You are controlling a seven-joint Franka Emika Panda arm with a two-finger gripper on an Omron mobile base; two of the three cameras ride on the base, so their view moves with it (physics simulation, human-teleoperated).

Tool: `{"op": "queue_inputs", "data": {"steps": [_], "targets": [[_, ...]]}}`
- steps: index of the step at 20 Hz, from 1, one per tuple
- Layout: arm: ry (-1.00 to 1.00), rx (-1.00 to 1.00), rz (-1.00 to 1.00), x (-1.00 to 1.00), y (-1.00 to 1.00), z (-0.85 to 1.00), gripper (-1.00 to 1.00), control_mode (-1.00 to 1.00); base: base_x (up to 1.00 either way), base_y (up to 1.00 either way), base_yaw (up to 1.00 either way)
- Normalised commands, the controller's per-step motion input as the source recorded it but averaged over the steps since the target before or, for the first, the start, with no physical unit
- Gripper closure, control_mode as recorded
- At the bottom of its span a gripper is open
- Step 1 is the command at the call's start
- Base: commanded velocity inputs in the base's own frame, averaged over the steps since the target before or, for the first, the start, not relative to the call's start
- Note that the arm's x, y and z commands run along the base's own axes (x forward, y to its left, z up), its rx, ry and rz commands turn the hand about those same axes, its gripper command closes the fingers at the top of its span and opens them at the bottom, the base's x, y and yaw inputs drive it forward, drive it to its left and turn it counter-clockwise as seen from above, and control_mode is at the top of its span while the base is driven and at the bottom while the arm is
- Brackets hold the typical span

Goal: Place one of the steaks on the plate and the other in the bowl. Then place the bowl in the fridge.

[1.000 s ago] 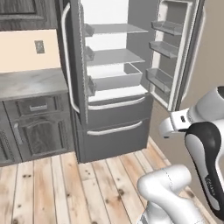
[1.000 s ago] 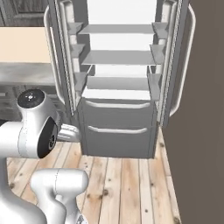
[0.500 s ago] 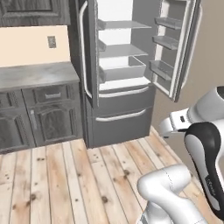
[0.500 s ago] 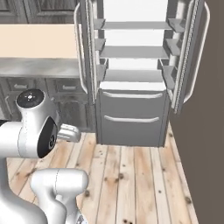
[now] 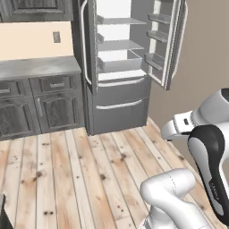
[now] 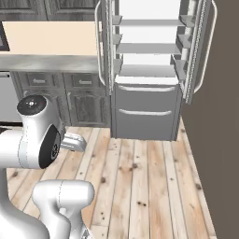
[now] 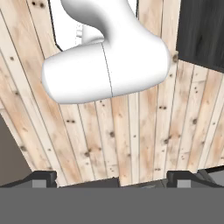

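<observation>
Two doors of the fridge [image 5: 120, 67] stand swung wide, and it sits in the upper middle of the left base view and upper right of centre in the right base view [image 6: 148, 70]. It is smaller and farther off than it was a second ago. The whole picture has slid at once, so I read this as the base driving back and turning, not as the fridge moving. With that shift the grey counter [image 5: 36, 67] and the dark lower cabinets [image 5: 40, 105] have come into the left half of the frame, and more of the plank floor [image 5: 89, 170] lies between robot and fridge. The arm keeps the same folded pose at the frame's edge throughout. In the hand view the gripper [image 7: 113, 179] points down at bare floorboards, its two dark tips spread as wide as they go (left tip low left, right tip low right), with nothing between them. The white shelves and the grey bin [image 5: 120, 60] inside look bare as far as they can be seen, though the angle hides part of them; the two lower drawers [image 5: 118, 105] are closed. My judgement: with an empty hand and the doors already open, the robot is leaving the fridge for the counter side, where the steaks, plate and bowl presumably wait, so the main steps appear to lie ahead.
</observation>
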Motion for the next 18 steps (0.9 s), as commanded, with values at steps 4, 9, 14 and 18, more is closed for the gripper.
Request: {"op": "queue_inputs", "data": {"steps": [4,9,14,18], "targets": [[0.0,0.0,0.0,0.0,0.0,0.0,-1.0,1.0,-0.88,-0.02,0.11],[0.0,0.0,0.0,0.0,0.0,0.0,-1.0,1.0,-0.98,0.0,0.12],[0.0,0.0,0.0,0.0,0.0,0.0,-1.0,1.0,-1.0,0.0,0.12],[0.0,0.0,0.0,0.0,0.0,0.0,-1.0,1.0,-0.96,0.01,0.09]]}}
